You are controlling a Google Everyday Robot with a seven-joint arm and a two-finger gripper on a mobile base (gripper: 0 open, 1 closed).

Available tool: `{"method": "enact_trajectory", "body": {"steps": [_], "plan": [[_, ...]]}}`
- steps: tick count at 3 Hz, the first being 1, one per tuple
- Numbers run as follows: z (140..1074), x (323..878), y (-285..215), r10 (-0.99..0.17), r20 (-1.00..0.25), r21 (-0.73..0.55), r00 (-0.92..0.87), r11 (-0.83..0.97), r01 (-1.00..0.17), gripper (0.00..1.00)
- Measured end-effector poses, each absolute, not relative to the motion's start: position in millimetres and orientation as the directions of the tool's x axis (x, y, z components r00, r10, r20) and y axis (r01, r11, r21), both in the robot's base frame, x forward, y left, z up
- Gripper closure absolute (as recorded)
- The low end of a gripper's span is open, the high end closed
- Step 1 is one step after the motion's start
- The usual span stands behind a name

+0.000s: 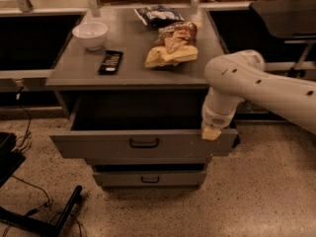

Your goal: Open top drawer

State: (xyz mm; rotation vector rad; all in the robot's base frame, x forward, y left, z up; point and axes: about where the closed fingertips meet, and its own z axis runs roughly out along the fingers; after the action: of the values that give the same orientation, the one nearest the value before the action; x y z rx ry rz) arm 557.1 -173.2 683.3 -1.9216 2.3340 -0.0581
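Since the top drawer point(98, 144) sticks far out from under the desk point(79, 69) and its dark inside shows, the job looks almost done. The gripper point(211, 132) sits at the right end of the drawer's front edge, but it cannot be told if it is open or closed. What may be left is one more small pull, then moving the arm away.

One end effector point(211, 132) at one drawer point(98, 145)
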Motion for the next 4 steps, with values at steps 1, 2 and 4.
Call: {"method": "enact_trajectory", "body": {"steps": [1,2,4], "plan": [[683.7,556.0,-173.4,-0.98,-0.066,-0.104,-0.188,0.195,-0.975,1.0],[686.4,534.9,-184.6,-0.977,-0.05,-0.073,-0.208,0.211,-0.975,1.0],[691.7,504.6,-197.2,-0.975,-0.032,-0.026,-0.221,0.222,-0.975,1.0]]}}
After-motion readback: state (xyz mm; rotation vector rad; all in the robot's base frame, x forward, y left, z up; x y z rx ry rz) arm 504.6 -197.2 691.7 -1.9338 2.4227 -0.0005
